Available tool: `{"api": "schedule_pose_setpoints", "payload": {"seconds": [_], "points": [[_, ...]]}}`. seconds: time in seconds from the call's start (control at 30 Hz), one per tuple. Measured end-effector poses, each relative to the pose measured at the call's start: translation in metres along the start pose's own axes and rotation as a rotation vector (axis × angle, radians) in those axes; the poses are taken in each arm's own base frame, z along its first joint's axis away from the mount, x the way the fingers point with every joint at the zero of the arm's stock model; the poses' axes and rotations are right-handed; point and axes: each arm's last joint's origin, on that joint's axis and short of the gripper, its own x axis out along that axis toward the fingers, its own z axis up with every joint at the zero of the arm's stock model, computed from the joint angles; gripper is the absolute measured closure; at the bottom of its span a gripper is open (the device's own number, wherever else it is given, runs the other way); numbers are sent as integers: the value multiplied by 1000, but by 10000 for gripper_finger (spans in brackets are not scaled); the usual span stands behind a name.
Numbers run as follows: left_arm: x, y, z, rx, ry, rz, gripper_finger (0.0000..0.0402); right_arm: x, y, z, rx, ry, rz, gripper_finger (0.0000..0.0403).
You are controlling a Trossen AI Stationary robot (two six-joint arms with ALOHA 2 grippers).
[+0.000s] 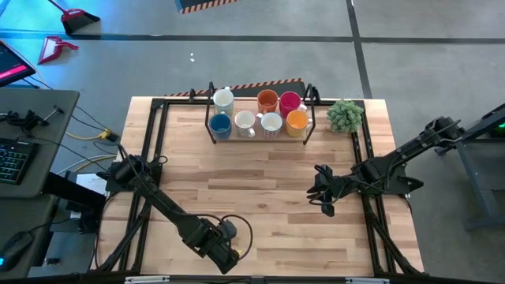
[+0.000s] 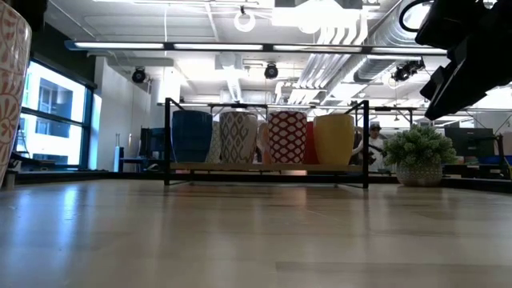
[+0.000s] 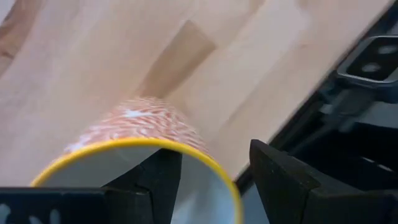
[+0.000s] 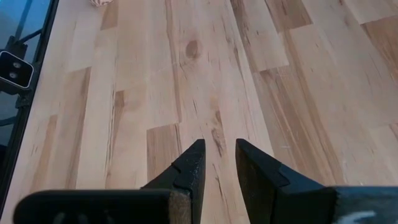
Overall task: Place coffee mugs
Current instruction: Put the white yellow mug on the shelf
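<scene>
Wooden counter [image 1: 260, 197] carried a rack [image 1: 211, 126] of seven mugs [image 1: 245, 122]; left gripper [image 3: 214, 180] straddled a patterned mug's [image 3: 146, 127] rim near its front-left corner. Right fingers [image 4: 258, 168], slightly parted, held nothing. Carry it level, slowly.

The left arm is stretched from the frame's left edge to the bottom centre of the high view, where the left gripper [image 1: 229, 256] is partly open around the rim of a mug [image 3: 140, 149]. The right arm is extended from the right edge toward centre right; the right gripper [image 1: 322, 193] is held empty, its 2 fingers [image 4: 189, 168] slightly parted.
</scene>
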Motion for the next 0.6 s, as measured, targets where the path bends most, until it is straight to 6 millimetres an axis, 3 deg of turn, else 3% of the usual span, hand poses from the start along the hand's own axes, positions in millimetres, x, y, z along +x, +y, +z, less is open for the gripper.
{"api": "schedule_pose_setpoints", "payload": {"seconds": [0.33,0.6], "points": [[9,2,0,16,15,44,240,0,0,0,2,-2,7,324],[10,4,0,51,53,61,343,0,0,0,1,-1,8,324]]}}
